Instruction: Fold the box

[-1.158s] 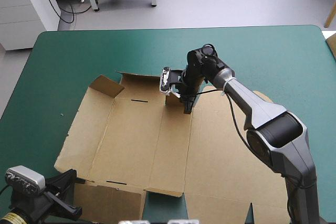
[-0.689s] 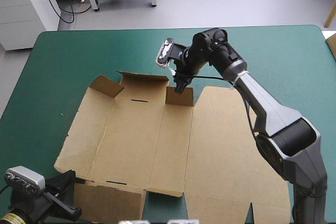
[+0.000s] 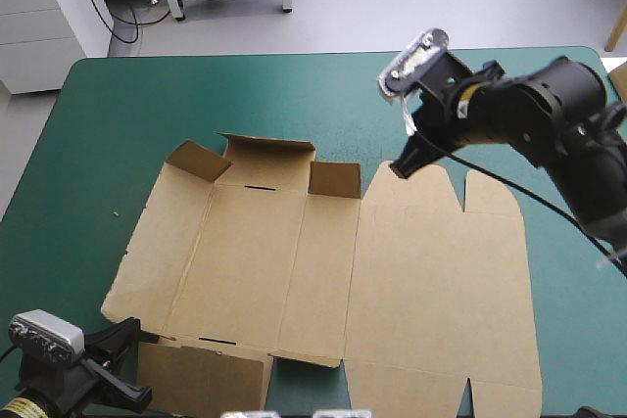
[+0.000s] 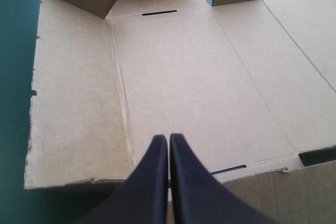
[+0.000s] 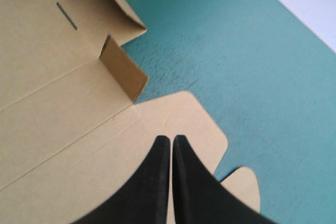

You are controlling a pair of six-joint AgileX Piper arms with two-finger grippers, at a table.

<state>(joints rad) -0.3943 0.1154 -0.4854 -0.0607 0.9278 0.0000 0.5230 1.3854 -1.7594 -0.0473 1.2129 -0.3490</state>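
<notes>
Looking down on the table, you have the brown box (image 3: pixel 255 261) lying mostly flat on the teal-green cover (image 3: pixel 127 115), spread from the centre toward 6 o'clock. Only the short flaps (image 3: pixel 335 181) along its 12 o'clock edge stand half-raised. Your right gripper (image 3: pixel 401 169) hangs clenched and empty over the far corner of the lid panel (image 3: pixel 441 281), at about 1 o'clock from the box's middle. Your left gripper (image 4: pixel 168 141) is likewise pinched together on nothing, low by the 7 o'clock corner.

The risks, as I judge them: nothing pins the sheet, so a push against a wall with closed tips may slide the whole box toward 12 o'clock instead of creasing it. The raised flaps look springy and may drop back. Press off a score line and the board could buckle.
</notes>
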